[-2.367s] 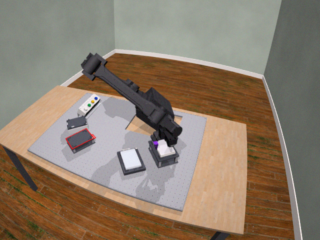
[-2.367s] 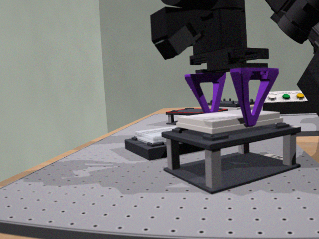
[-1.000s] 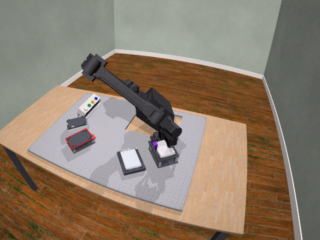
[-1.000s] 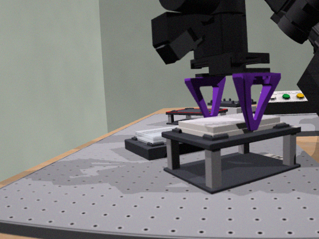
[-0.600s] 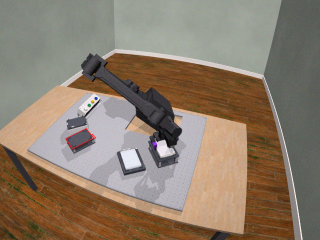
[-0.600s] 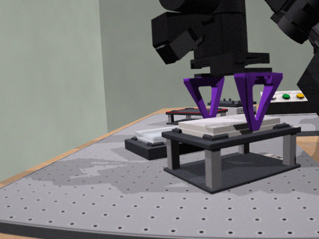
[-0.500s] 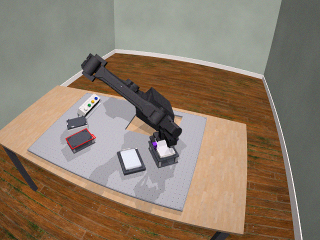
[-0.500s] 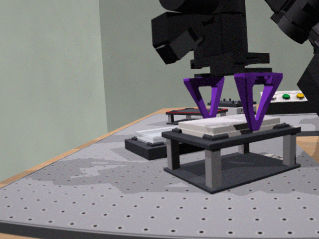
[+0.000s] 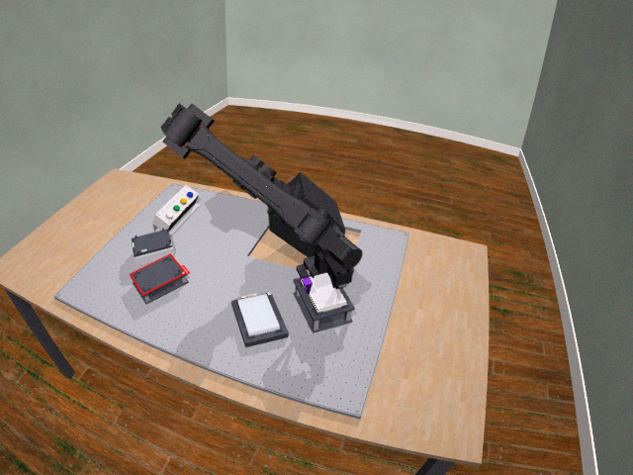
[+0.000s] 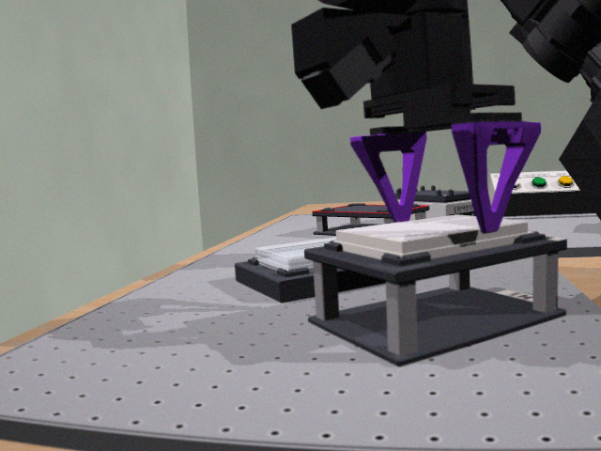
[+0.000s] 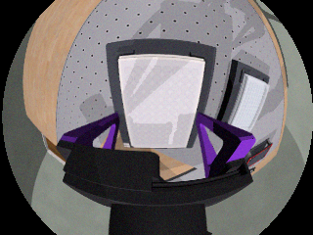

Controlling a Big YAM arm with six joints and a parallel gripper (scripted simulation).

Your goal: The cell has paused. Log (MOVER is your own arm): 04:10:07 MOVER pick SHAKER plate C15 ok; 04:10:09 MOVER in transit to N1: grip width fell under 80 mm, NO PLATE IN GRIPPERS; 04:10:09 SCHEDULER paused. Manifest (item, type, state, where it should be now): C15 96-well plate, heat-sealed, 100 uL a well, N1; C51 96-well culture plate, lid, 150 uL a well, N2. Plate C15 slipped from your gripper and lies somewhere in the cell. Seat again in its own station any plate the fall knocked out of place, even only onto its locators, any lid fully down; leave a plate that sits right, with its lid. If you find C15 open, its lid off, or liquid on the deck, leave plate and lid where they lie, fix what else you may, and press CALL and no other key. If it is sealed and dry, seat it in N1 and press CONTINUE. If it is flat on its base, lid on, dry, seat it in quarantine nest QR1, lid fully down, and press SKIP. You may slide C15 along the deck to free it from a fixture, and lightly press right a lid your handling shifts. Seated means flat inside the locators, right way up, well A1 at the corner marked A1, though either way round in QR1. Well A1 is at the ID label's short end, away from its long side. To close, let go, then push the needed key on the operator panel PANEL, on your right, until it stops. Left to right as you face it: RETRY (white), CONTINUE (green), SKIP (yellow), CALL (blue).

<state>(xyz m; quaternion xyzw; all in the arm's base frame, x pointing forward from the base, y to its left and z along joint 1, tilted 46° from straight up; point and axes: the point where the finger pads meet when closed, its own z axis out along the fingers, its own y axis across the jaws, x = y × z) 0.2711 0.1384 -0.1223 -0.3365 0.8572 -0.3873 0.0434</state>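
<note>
Directly above plate (image 10: 426, 238), fingers (image 10: 490, 213) (spread wide)

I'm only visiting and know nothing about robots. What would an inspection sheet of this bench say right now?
Surface: grey perforated deck on a wooden table.
Job's things: white sealed plate lying flat on the raised nest; clear lidded plate in the low nest beside it; red-edged nest bare; button panel at the deck's far corner.
Clutter: nothing seen.
Gripper: jaws open, astride the white plate, holding nothing.
Cables: nothing seen.
Surroundings: green walls, wooden floor.
</note>
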